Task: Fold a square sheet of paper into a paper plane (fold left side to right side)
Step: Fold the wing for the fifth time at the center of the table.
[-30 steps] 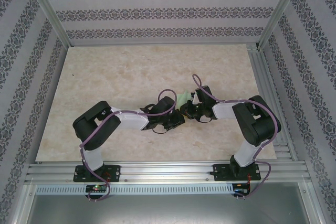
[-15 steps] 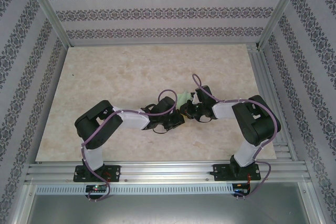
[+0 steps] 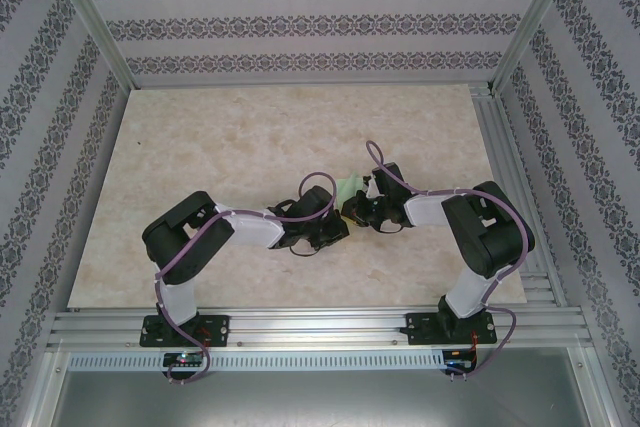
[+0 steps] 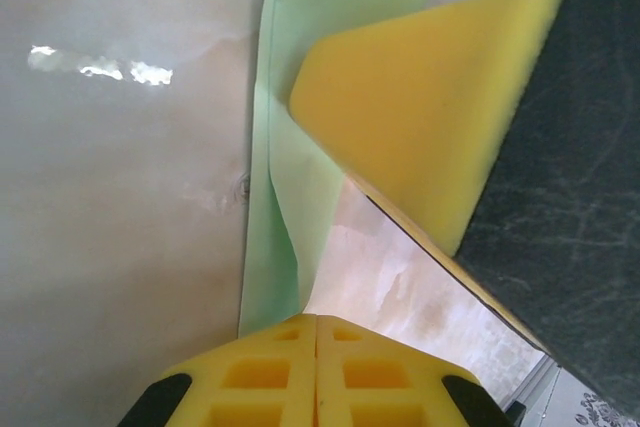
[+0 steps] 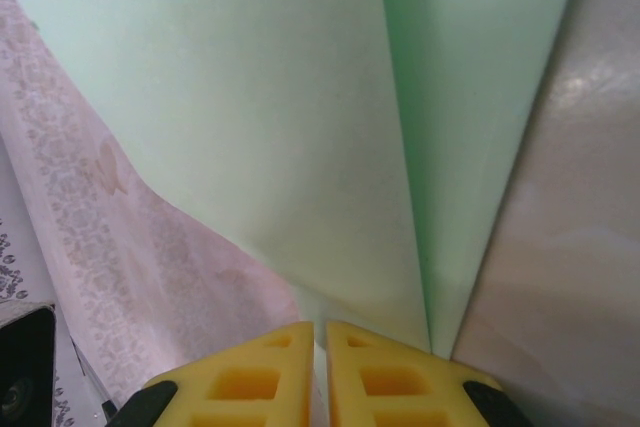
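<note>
Barely shifted. Pressed together at left end effector [image 4: 317,342]; loosely straddling paper [image 5: 250,127] at six o'clock with right end effector [image 5: 320,342], probably to anchor the crease.

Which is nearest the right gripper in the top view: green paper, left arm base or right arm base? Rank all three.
1. Green paper, at the right gripper, mid-table.
2. Right arm base, near edge, right side.
3. Left arm base, near edge, left side.

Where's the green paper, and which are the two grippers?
green paper [image 5: 250,127]: right wrist view, on its broad pale flap.
left gripper [image 4: 316,325]: left wrist view, midway between its closed yellow fingertips.
right gripper [image 5: 320,332]: right wrist view, midway between its yellow fingertips.
</note>
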### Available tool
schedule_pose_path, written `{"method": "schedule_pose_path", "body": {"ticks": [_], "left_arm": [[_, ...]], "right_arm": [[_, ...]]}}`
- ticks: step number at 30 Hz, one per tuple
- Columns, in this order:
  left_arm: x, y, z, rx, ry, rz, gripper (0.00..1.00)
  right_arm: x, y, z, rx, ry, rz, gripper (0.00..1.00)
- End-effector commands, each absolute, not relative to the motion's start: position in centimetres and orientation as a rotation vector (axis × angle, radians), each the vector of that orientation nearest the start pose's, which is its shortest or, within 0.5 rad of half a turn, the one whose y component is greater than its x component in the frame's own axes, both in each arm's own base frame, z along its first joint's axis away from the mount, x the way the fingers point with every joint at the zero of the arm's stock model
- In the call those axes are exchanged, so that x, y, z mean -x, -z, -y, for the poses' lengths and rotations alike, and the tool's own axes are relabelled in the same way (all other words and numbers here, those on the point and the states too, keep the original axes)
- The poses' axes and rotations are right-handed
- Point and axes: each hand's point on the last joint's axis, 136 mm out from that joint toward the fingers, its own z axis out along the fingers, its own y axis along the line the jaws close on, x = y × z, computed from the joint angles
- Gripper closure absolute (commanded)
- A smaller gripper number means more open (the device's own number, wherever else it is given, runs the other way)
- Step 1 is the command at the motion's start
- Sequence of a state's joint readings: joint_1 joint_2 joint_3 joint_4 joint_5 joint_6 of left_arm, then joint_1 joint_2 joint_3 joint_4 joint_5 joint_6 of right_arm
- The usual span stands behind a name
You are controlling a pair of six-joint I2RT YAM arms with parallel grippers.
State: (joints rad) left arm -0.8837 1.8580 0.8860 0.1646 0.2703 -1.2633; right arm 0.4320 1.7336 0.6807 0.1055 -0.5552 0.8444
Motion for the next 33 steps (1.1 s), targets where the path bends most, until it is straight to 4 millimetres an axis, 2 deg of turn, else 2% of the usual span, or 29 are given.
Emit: {"method": "schedule_pose_path", "body": {"ticks": [1, 8, 18, 33], "left_arm": [[-24.8, -1.0, 35.9, 0.430, 1.070, -2.779, 0.91], [-23.7, 0.7, 34.5, 0.475, 0.992, -2.840, 0.93], [-22.1, 2.7, 33.9, 0.508, 0.896, -2.917, 0.96], [-21.2, 3.7, 34.5, 0.470, 0.810, -2.988, 0.99]], "right_arm": [[-26.3, 3.7, -21.1, -0.425, -0.938, -2.913, 0.87], [-27.0, 2.5, -21.6, -0.397, -0.974, -2.868, 0.87], [-29.6, -0.3, -22.0, -0.367, -1.032, -2.759, 0.87], [-33.2, -1.0, -20.3, -0.337, -0.960, -2.754, 0.86]]}}
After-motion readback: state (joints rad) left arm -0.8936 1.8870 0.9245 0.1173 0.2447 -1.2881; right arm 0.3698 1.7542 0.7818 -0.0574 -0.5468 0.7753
